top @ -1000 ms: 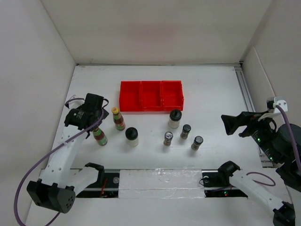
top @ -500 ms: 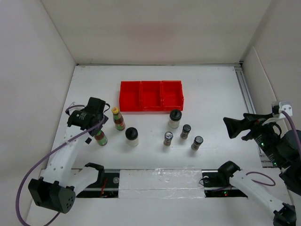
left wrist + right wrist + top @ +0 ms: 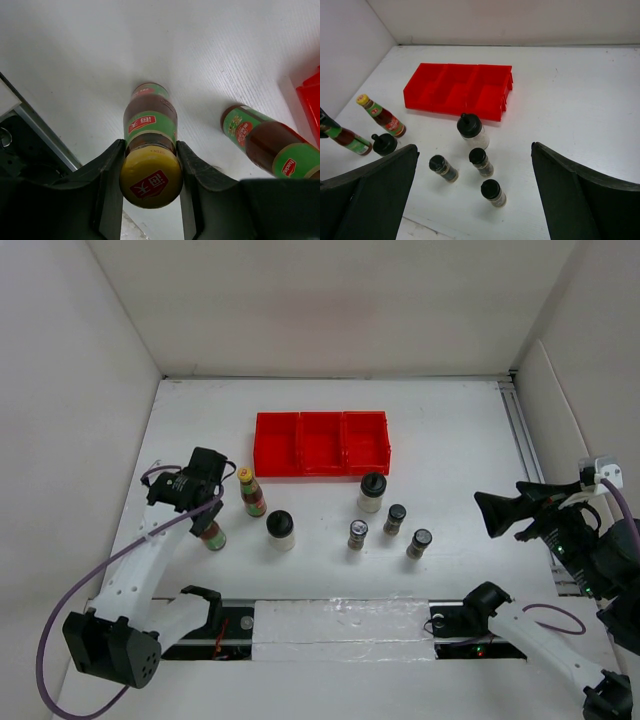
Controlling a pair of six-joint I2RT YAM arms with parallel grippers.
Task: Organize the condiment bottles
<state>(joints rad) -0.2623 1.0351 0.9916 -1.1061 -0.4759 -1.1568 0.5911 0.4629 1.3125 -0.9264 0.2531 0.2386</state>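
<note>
My left gripper (image 3: 151, 176) is shut on the neck of a tall yellow-capped bottle (image 3: 150, 130) with a red-green label, which stands at the table's left (image 3: 211, 533). Just right of it stands a second tall bottle (image 3: 251, 492). Two white jars with black lids (image 3: 281, 530) (image 3: 372, 492) and three small dark-capped shakers (image 3: 357, 534) (image 3: 395, 519) (image 3: 419, 543) stand in the middle. My right gripper (image 3: 490, 508) hangs open well to the right of them, high above the table. Its fingers frame the shakers (image 3: 481, 162) from above and hold nothing.
A red three-compartment tray (image 3: 300, 440) lies behind the bottles, with nothing in its compartments. White walls close in the table on the left, back and right. A metal rail (image 3: 525, 440) runs along the right edge.
The left gripper's jaws came down around the left tall bottle and closed on its neck. The right arm barely moved, its jaws still wide.
</note>
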